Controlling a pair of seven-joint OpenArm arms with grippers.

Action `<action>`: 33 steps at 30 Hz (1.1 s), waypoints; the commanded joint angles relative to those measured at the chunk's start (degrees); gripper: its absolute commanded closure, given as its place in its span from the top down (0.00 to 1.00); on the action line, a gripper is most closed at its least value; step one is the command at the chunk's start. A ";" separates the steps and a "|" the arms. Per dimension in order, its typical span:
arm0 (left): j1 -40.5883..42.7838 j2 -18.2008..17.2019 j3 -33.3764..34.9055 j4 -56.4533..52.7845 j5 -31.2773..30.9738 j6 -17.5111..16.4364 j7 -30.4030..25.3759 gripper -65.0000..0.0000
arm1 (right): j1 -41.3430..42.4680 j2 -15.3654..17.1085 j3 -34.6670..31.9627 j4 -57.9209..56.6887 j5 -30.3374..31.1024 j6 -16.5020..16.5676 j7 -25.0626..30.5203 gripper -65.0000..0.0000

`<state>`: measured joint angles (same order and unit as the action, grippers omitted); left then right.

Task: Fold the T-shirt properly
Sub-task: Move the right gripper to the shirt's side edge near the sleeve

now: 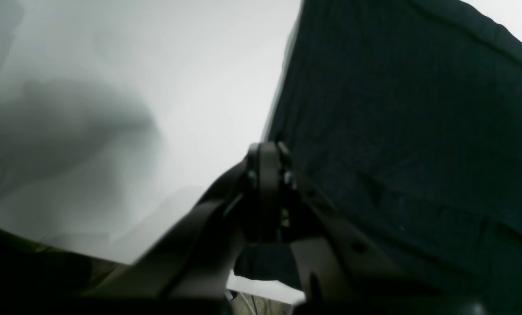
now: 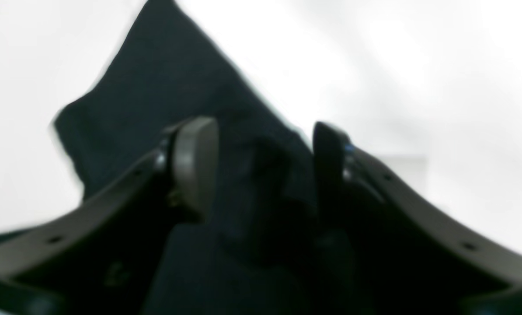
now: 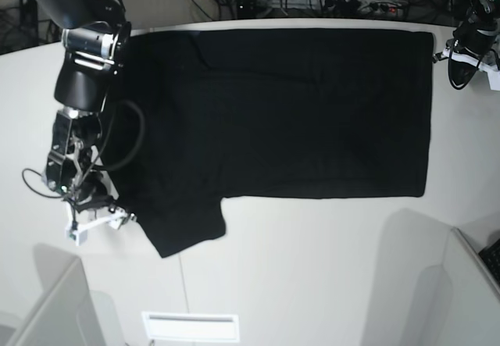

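T-shirt: the T-shirt (image 3: 297, 112) is big, black and made of soft cloth. It lies flat on the white worktop (image 3: 312, 268), plain side up, so no print shows.

Where it is: it covers the far half of the worktop, with one short sleeve sticking out toward the near left in the base view.

What looks done: the shirt is spread out quite smooth. It may be folded once along its length, because only one sleeve shows, but I cannot be sure.

What is left: the sleeve is not tucked in yet, and the long shape has to be folded smaller.

Left hand: the left hand (image 1: 267, 151) is shut but empty, up in the air near the shirt's far corner.

Right hand: the right hand (image 2: 265, 148) is wide, with black cloth lying below its two fingers. It is not squeezing yet.

Feel: the cloth looks thin and floppy, with a fine woven look up close. The worktop looks hard and smooth.
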<state>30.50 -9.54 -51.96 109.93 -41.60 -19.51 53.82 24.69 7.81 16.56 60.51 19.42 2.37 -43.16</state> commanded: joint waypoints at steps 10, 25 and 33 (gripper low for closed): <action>0.49 -0.61 -0.47 0.80 -0.46 0.12 -0.86 0.00 | 9.91 2.87 -2.18 -22.31 0.40 0.22 13.49 0.74; 0.22 -0.61 -0.39 0.80 -0.46 0.12 -0.86 0.00 | 11.84 1.37 -9.30 -26.71 0.23 4.79 14.63 0.56; 0.22 -0.61 -0.39 0.80 -0.46 0.12 -0.86 0.00 | 11.84 1.46 -9.39 -26.71 0.32 4.62 14.80 0.56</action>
<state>30.50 -9.39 -51.86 109.91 -41.63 -19.51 53.82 35.20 8.73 7.14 33.36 19.68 7.01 -27.62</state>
